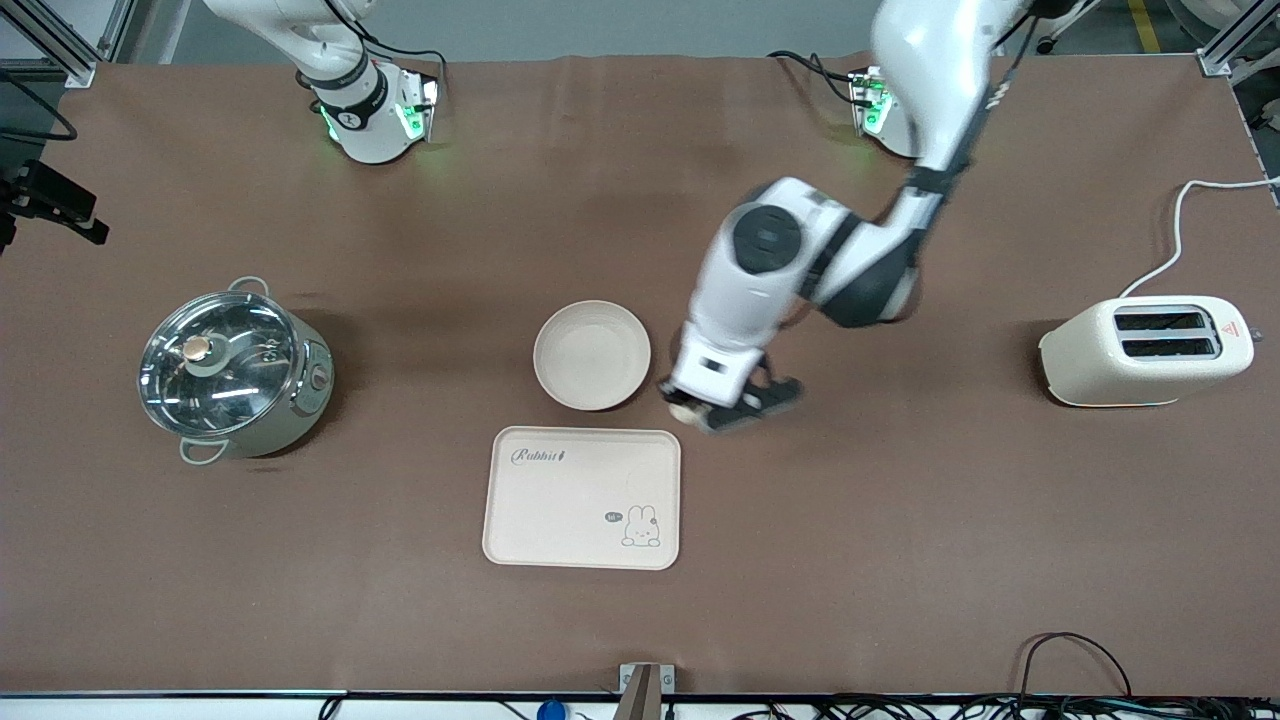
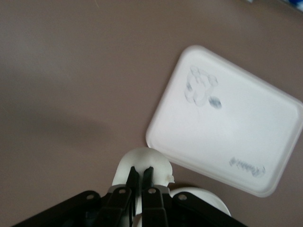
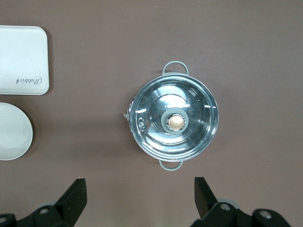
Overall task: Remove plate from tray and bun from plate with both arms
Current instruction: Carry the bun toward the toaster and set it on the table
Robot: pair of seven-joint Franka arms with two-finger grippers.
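Note:
The round cream plate (image 1: pixel 592 354) sits on the brown table, just farther from the front camera than the rabbit tray (image 1: pixel 582 497). My left gripper (image 1: pixel 703 412) is well above the table beside the plate, toward the left arm's end, at the tray's corner. It is shut on the pale bun (image 1: pixel 684 410). In the left wrist view the black fingers (image 2: pixel 152 182) pinch the bun (image 2: pixel 142 161), with the plate's rim (image 2: pixel 208 198) and the tray (image 2: pixel 227 118) close by. My right gripper (image 3: pixel 140 198) is open and empty, high over the table beside the pot (image 3: pixel 173 120). It shows at the left edge of the front view.
A steel pot with a glass lid (image 1: pixel 232 374) stands toward the right arm's end. A cream toaster (image 1: pixel 1148 352) with a white cord stands toward the left arm's end. The plate (image 3: pixel 12 132) and tray (image 3: pixel 21 59) show at the right wrist view's edge.

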